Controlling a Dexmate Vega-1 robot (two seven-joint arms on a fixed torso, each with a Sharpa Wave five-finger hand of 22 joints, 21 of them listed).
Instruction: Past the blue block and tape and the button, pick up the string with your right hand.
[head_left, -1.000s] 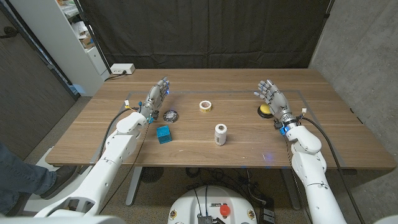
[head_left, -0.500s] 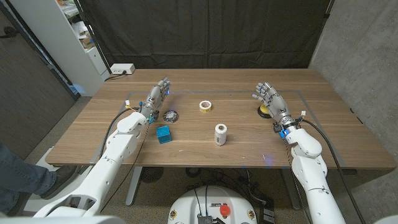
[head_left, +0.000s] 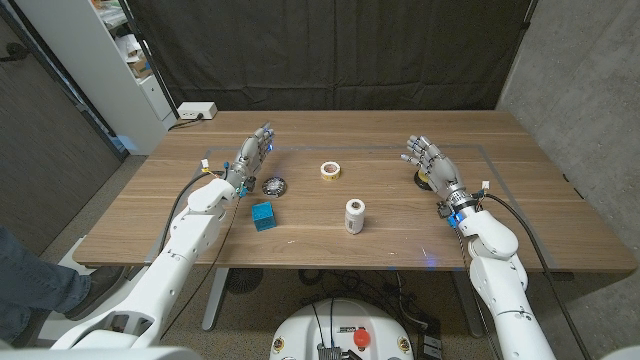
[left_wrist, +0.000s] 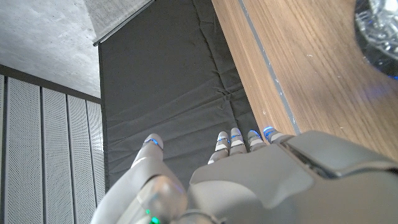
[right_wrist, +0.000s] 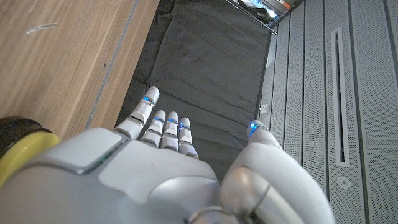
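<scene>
1. Fingers of the right hand (head_left: 428, 160) are spread and hold nothing; the hand stands raised over the right side of the table (head_left: 400, 235), its palm turned toward the middle. In the right wrist view the right hand's palm side shows with fingertips (right_wrist: 166, 118) reaching past the table's far edge toward the dark curtain (right_wrist: 205, 68).
2. Directly beside and partly behind that hand sits the yellow button (head_left: 424, 180) on its black base; its yellow rim (right_wrist: 18, 155) shows close to the hand in the wrist view.
3. String (head_left: 354, 216), a small whitish spool standing upright, is near the table's middle, well apart from the right hand and closer to the robot's side than the button.
4. My reading of the step: the reach has barely begun and no grasp is set up. The next move calls for carrying the hand inward and toward the near edge, clear of the button, then lowering the open fingers around the spool's sides.
5. Tape (head_left: 331, 169), a pale roll, lies beyond the spool; the blue block (head_left: 263, 216) lies level with the spool on the left side, a dark round object (head_left: 274, 185) just behind it.
6. Left hand (head_left: 253, 155) is open and empty, fingers extended toward the far edge, near that dark object.
</scene>
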